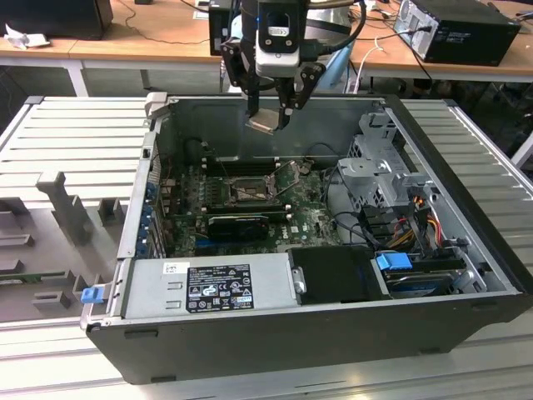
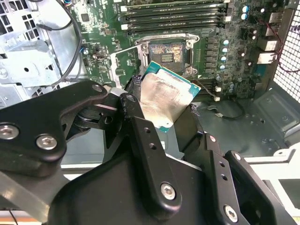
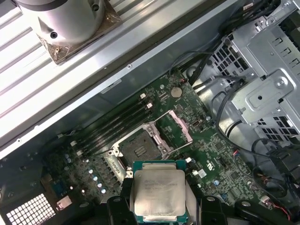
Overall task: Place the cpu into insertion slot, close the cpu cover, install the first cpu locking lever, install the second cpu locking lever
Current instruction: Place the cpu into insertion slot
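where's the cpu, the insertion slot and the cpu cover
cpu [image 3: 159, 197], first wrist view, centre of metal top
insertion slot [image 3: 139, 151], first wrist view, dark centre
cpu cover [image 3: 182, 127], first wrist view, frame's side bar

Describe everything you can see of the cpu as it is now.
The cpu is a flat square chip: a silver-grey metal lid with faint print, on a green base whose edge shows around it. The pincer grips two opposite edges between black fingers; nothing else touches it. In the exterior view it hangs slightly tilted above the open case, clear of the motherboard. The slot is bare, its cover swung up.
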Controlling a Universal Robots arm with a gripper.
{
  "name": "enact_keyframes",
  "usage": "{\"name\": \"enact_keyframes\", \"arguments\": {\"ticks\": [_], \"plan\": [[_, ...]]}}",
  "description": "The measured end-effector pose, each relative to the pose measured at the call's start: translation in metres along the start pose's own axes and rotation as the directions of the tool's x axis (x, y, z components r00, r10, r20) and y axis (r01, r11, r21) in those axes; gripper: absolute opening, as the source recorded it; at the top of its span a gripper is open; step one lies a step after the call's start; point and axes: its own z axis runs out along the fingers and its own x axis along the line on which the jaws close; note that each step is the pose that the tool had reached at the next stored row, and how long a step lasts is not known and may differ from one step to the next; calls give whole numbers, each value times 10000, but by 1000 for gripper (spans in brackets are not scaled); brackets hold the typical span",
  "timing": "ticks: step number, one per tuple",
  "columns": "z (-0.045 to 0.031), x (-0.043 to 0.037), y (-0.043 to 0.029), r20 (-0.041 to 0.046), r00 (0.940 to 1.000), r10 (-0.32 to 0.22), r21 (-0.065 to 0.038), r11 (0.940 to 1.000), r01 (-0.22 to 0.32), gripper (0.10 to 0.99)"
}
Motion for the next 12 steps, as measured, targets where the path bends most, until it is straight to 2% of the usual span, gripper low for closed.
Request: {"name": "enact_keyframes", "arguments": {"ticks": [12], "plan": [[2,0,0,46,9987,511,-11,9987,-511,529]]}}
